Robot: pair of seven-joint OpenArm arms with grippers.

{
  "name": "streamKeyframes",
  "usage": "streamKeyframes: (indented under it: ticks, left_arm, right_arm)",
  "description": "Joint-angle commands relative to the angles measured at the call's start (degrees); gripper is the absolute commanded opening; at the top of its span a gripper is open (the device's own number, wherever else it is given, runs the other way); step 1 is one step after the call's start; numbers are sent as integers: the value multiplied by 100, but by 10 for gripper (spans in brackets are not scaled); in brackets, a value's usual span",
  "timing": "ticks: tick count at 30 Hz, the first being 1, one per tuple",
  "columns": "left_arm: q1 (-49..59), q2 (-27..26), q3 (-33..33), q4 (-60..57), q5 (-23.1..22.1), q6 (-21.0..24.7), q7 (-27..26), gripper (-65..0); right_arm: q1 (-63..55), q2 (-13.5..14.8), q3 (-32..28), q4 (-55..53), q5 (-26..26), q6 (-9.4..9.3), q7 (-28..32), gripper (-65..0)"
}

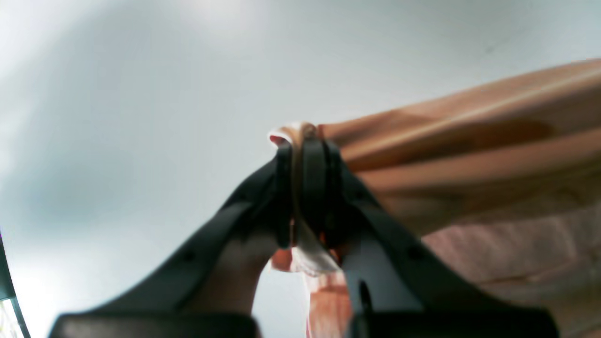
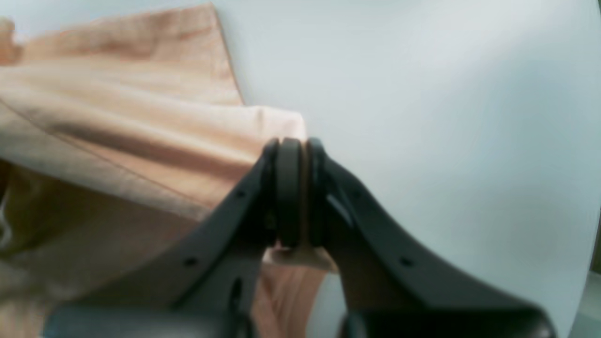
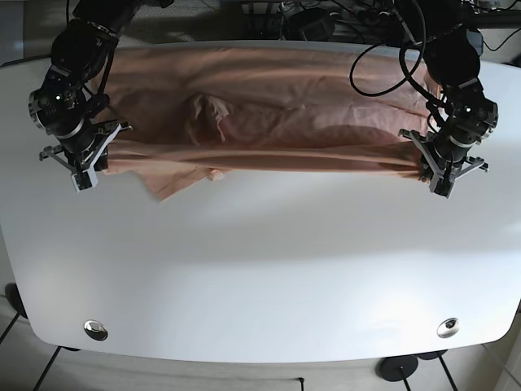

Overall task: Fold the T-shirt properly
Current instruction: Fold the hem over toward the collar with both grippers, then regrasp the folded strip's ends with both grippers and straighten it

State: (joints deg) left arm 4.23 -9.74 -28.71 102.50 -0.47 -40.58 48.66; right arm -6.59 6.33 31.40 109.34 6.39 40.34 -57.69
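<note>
While both black grippers, left (image 3: 440,165) and right (image 3: 84,156), are pinching the peach cotton T-shirt (image 3: 277,114) taut near the white worktop's (image 3: 260,269) far edge, a fold-over is likely coming, needing matched travel.

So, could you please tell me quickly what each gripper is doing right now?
Left gripper: closed, pinching the T-shirt edge.
Right gripper: closed, pinching the T-shirt's other end.

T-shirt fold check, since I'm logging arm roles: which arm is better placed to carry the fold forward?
Neither alone. The left tool and right tool each pinch one end of the T-shirt, its held edge stretched between them, so both should move together.
</note>
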Motion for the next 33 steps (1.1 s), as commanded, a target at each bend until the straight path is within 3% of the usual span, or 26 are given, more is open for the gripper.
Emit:
streamKeyframes:
  ticks: [1, 7, 16, 18, 21, 22, 25, 28, 31, 33]
  left_arm:
    - [83, -77, -35, 322, 25, 58, 43, -650]
    - [619, 108, -685, 445, 60, 58, 52, -650]
    - [1164, 81, -694, 401, 87, 58, 52, -650]
    - [1181, 81, -685, 401, 87, 58, 52, -539]
    - [1181, 73, -703, 436, 87, 58, 52, -325]
    - [1181, 73, -694, 489, 43, 58, 52, -296]
    - [1173, 81, -685, 796, 34, 58, 52, -329]
    - [1138, 99, -676, 919, 25, 58, 52, -331]
    - [1058, 117, -624, 875, 34, 58, 43, -331]
    - [1050, 108, -202, 497, 78, 58, 43, -332]
  right_arm:
    - [-137, -22, 267, 235, -11, -34, 59, -631]
    - [-831, -110, 539, 288, -11, -34, 50, -631]
    - [-1209, -224, 891, 262, -11, -34, 50, -621]
    - [-1227, -224, 900, 262, -11, -34, 50, -552]
    - [-1227, -233, 1040, 288, 42, -34, 50, -346]
    - [-1218, -233, 1208, 288, 455, -34, 50, -273]
    - [-1192, -83, 1287, 288, 1440, -34, 42, -176]
    - [-945, 57, 891, 262, 1985, -34, -152, -147]
    - [-515, 13, 399, 200, 1897, -34, -345, -147]
    - [-22, -66, -182, -283, 1721, -34, -407, -147]
